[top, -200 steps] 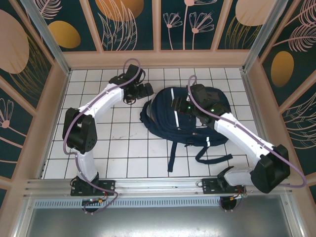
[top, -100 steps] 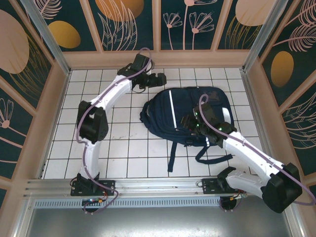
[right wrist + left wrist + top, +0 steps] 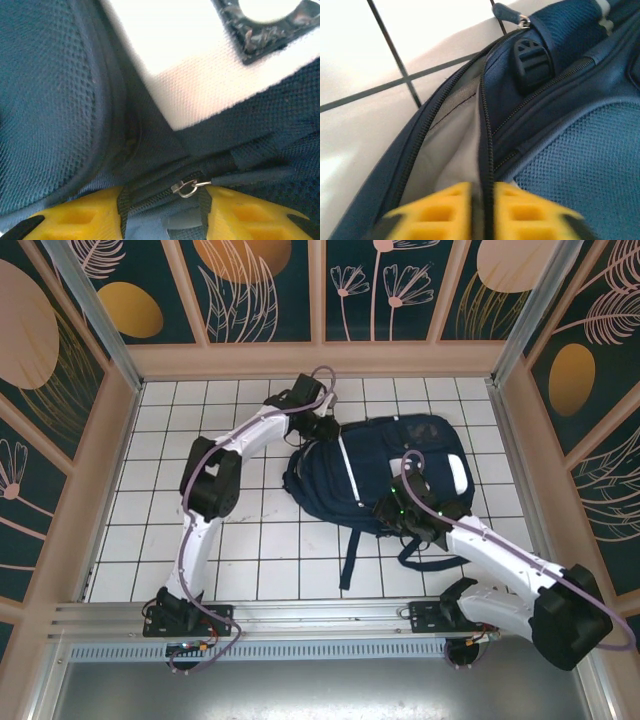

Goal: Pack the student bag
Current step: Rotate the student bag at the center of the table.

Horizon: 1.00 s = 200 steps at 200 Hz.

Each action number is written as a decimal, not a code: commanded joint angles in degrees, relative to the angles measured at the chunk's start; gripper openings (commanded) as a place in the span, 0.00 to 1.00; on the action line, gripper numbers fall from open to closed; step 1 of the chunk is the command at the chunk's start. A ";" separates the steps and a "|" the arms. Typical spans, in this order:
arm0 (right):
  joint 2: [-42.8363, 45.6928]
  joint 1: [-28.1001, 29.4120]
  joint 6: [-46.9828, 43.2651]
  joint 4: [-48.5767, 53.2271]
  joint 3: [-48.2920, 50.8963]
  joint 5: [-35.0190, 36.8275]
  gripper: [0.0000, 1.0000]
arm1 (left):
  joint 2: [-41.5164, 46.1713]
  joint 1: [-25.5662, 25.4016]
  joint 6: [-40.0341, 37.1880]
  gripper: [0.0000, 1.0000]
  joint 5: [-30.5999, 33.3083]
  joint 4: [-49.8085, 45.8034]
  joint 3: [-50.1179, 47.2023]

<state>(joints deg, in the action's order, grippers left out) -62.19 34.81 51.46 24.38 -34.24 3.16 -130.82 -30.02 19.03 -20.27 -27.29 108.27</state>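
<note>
Student bag point(image 3: 385, 465) lies flat on the tiled desk point(image 3: 250, 530), centre-right, black straps point(image 3: 350, 550) trailing toward the arm bases.

L tool point(image 3: 322, 428) is at the bag's top-left edge. In the wrist view its yellow fingers point(image 3: 452, 210) sit nearly together, w/ the zip edge of the main opening pinched between them. So it's clamped narrow on the bag's rim. Grey lining point(image 3: 455, 145) shows beside that edge, so the compartment is at least part open there.

R tool point(image 3: 400, 512) is on the near-right side of the bag, about half wide. Its fingers point(image 3: 80, 220) straddle a fabric ridge, w/ a small metal zip pull point(image 3: 187, 187) between them. Can't tell if it's actually gripping or just resting around it.

Progress, my read: early. I'd call this the opening/holding stage, w/ one side of the mouth secured and the other side being set up. Nothing I can see has gone inside yet. Left to do: spread the mouth properly, load the contents, zip shut. What goes in, I can't tell from these views.
</note>
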 commanded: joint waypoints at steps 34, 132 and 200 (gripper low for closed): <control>-8.75 -7.76 -9.47 -3.55 -4.05 4.25 0.45 | 15.58 -0.77 7.49 0.00 -1.78 9.18 -29.42; -30.45 -19.09 -26.63 -11.18 -22.07 -1.32 0.45 | 27.74 -18.80 24.91 0.04 -2.15 24.65 -46.40; -41.20 -23.18 -30.46 -8.93 -36.09 -4.87 0.48 | 16.93 -25.96 22.24 0.62 -0.72 15.08 -25.99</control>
<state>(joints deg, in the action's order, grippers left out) -101.25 10.70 23.22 11.94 -68.64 8.40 -112.60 -54.68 42.11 -16.47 -10.72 78.26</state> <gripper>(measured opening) 0.469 0.527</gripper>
